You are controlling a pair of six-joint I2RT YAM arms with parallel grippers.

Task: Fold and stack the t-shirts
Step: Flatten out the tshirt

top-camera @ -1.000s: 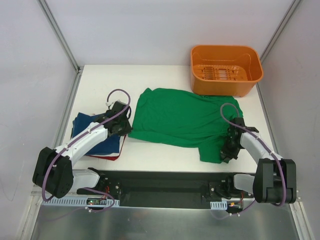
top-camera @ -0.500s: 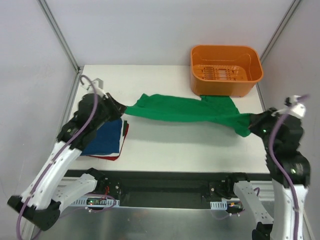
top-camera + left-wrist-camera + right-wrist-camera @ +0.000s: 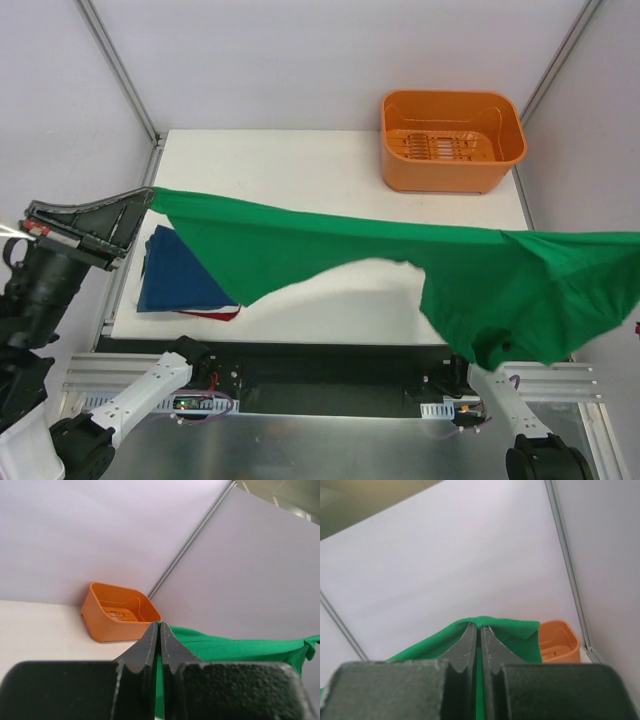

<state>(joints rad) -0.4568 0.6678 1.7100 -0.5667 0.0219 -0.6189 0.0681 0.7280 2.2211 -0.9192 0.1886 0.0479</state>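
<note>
The bright green t-shirt [image 3: 380,255] hangs stretched in the air above the table, sagging lowest at the right front. My left gripper [image 3: 146,198] is raised high at the left and is shut on one corner of it; green cloth [image 3: 225,647] runs between the left gripper's [image 3: 160,626] fingertips. In the right wrist view my right gripper [image 3: 480,627] is shut on the shirt's other end [image 3: 515,632]; in the top view it is out of frame at the right edge. A navy blue t-shirt [image 3: 175,278] lies folded at the table's left, over a red edge [image 3: 215,314].
The orange plastic basket [image 3: 452,140] stands at the table's back right corner, also seen as the basket [image 3: 117,612] in the left wrist view. The white table [image 3: 290,160] is walled by pale panels on three sides. The arm bases sit along the near edge.
Both arms have risen and spread apart, lifting the green t-shirt off the table and pulling it taut in the air. The navy and red shirts have stayed put.
</note>
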